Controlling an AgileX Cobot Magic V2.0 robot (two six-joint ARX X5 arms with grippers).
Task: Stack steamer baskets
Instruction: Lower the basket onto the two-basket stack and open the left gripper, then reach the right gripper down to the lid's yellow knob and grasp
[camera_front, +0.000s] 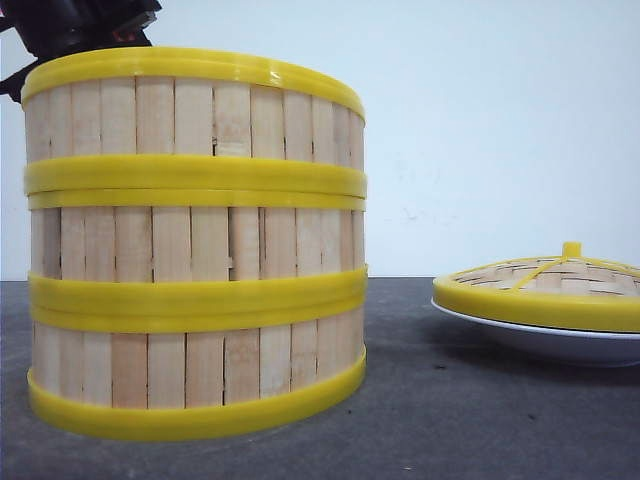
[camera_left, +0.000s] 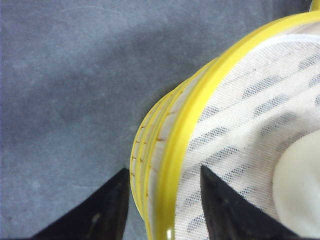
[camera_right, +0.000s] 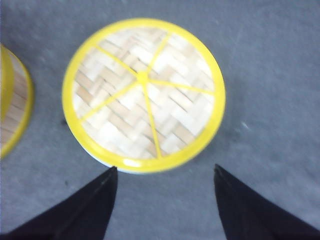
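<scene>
Where the grey desk (camera_front: 470, 420) fills my front view, I see the three steamer baskets (camera_front: 195, 240) standing as one stack on its left, near the camera, each sitting squarely on the one below with yellow rims meeting. The stack looks upright and level. To its right, well apart, the woven lid (camera_front: 545, 285) with its yellow rim and small knob rests on the white plate (camera_front: 540, 340), which sits on the desk.

On my left wrist view, the left gripper (camera_left: 162, 200) has its fingers (camera_left: 107, 210) spread open, one outside the wall of the top basket and one inside over the white mesh liner (camera_left: 250, 125); the yellow rim runs between them, and I cannot tell whether either finger touches it. A pale rounded object (camera_left: 300, 190) lies on the liner; I cannot tell what it is.

On my right wrist view, the right gripper (camera_right: 165, 200) hangs above the desk with fingers wide apart, holding nothing, just beside the lid.
</scene>
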